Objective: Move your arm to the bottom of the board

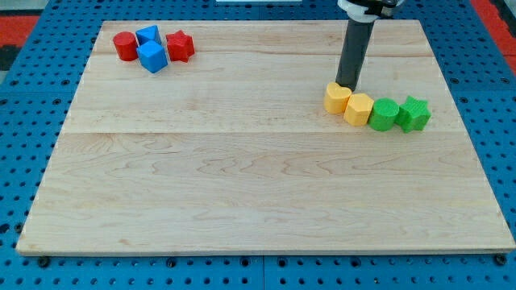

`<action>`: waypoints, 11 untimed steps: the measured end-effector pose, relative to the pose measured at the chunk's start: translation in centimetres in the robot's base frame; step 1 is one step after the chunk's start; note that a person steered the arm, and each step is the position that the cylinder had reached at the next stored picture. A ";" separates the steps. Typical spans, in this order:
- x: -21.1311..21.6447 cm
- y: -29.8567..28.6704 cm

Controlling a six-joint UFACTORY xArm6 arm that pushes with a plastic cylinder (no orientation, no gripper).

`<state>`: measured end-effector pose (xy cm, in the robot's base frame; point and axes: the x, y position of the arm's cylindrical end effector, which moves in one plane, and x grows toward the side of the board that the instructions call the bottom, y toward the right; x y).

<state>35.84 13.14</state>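
My dark rod comes down from the view's top right, and my tip (pixel 347 84) rests on the wooden board (pixel 242 177) just behind the left yellow block (pixel 337 97), touching or nearly touching it. A second yellow block (pixel 359 109) sits to its right. A green round block (pixel 384 114) and a green star-shaped block (pixel 414 113) continue the row to the right. The lower half of the board lies well below my tip.
At the view's top left is a cluster: a red round block (pixel 125 46), a blue block (pixel 147 35), a blue cube (pixel 152 56) and a red star-shaped block (pixel 180 46). A blue pegboard (pixel 24 121) surrounds the board.
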 end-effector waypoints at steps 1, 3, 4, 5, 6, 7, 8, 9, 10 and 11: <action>0.0 -0.4; -0.4 -2.8; -4.9 -4.9; -9.2 -7.3; -4.4 -9.1; -3.4 -17.6; 5.1 -20.3; 15.2 -18.7; 21.7 -12.0; 22.0 -8.0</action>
